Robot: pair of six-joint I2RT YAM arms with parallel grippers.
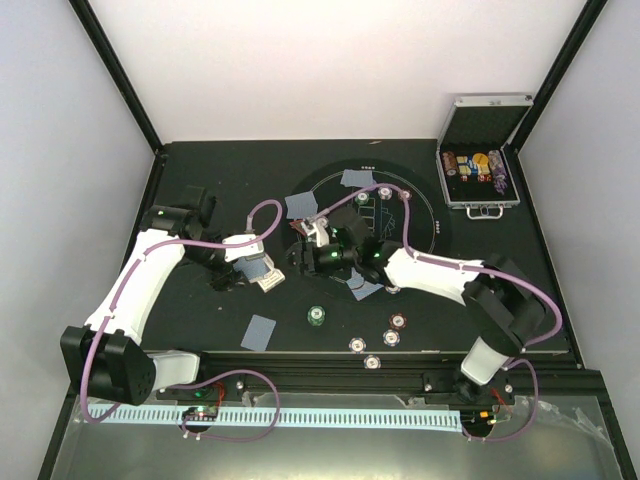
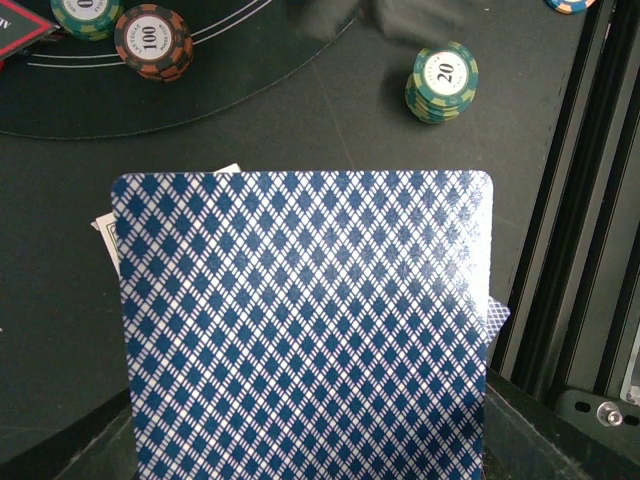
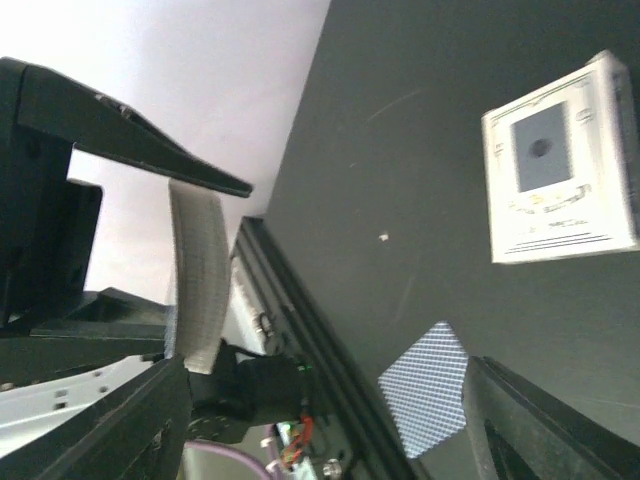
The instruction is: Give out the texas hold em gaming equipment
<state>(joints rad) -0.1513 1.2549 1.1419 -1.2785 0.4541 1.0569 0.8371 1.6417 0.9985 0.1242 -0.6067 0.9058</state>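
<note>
In the top view the left gripper (image 1: 262, 272), left of centre, grips a stack of playing cards (image 1: 266, 275); in its wrist view the top card's blue-diamond back (image 2: 305, 330) fills the lower frame. A green 20 chip (image 2: 442, 82) sits upper right, a red-brown 100 chip (image 2: 152, 41) upper left. The right gripper (image 1: 305, 255), at centre frame, is open and empty. A white card box (image 3: 562, 165) lies upper right in its wrist view, a loose card (image 3: 425, 385) below it.

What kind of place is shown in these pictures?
Probably a robot test cell arranged as a poker table: black felt table, white enclosure walls, an open silver chip case, and scattered poker chips.
</note>
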